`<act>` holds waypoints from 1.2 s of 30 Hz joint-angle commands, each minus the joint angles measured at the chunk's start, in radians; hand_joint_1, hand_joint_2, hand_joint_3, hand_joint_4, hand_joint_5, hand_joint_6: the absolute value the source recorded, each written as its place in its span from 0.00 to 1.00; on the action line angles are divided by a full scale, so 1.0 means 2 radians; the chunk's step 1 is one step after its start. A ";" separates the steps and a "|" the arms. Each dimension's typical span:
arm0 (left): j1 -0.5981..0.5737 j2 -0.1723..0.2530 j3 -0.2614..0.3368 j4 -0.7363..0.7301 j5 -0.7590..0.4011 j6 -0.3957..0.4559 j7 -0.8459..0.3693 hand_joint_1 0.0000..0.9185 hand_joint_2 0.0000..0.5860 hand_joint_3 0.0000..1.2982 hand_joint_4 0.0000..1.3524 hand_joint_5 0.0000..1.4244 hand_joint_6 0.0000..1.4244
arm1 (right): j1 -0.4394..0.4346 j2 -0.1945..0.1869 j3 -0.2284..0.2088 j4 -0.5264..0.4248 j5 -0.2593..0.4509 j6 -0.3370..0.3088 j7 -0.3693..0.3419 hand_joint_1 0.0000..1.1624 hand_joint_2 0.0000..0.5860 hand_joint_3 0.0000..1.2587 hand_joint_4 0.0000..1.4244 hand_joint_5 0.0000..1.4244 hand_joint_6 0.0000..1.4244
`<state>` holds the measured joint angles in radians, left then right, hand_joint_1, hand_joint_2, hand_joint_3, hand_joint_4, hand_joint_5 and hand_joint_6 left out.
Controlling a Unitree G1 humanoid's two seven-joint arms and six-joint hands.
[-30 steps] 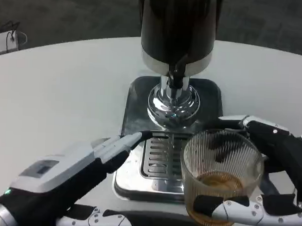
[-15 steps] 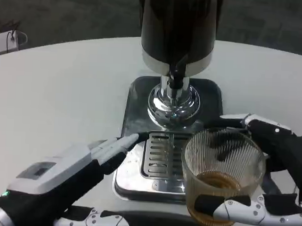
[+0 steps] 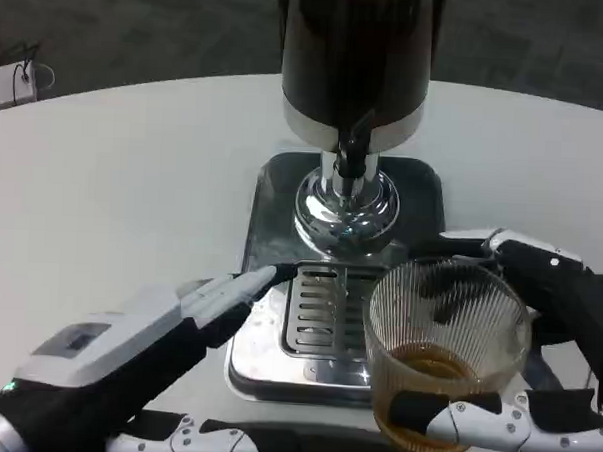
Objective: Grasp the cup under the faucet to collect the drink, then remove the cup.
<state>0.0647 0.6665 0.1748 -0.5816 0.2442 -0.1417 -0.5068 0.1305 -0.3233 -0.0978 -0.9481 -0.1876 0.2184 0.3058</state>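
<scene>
The right hand (image 3: 521, 346) was wrapped around the cup (image 3: 444, 354), one finger curling behind the rim and another crossing the front near the base, the ribbed clear glass pinned between them. That cup, a round tumbler with fine vertical fluting, sat at about 4 o'clock from the drip tray's middle, off the tray's right front corner and clear of the faucet (image 3: 353, 146). A shallow layer of amber drink (image 3: 427, 367) lay in its bottom.

The faucet was a short dark spout poking out from under the dispenser (image 3: 357, 63), a tall glossy black cylinder with a bright metal band round its lower edge. Beneath it stood a polished chrome pedestal (image 3: 347, 203), rounded and mirror-like, planted on a brushed steel base plate (image 3: 273, 200) with soft corners. At 6 o'clock from the pedestal was the slotted drip tray (image 3: 321, 312), parallel grooves cut in shiny metal.

The left hand (image 3: 192, 316) came in from 8 o'clock, white back up, its fingers stretched out straight and close together, holding nothing; the tip of the longest finger (image 3: 269, 277) reached the tray's left rim, though whether it touched I could not tell. The white table (image 3: 113, 178) was smooth and matte, its round edge curving along the top. At 10 o'clock, by the frame's left edge, lay a small pale device with a cable (image 3: 10, 78).
</scene>
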 commanded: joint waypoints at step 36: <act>0.026 0.007 0.015 -0.027 -0.014 0.005 -0.011 0.00 0.06 0.00 0.00 0.00 0.00 | 0.032 0.006 -0.012 -0.046 0.014 -0.009 -0.007 0.84 0.38 0.79 0.86 0.99 1.00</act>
<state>0.1052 0.6680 0.1957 -0.6190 0.2190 -0.1378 -0.5152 0.1921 -0.3209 -0.1135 -1.0109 -0.1721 0.2183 0.3053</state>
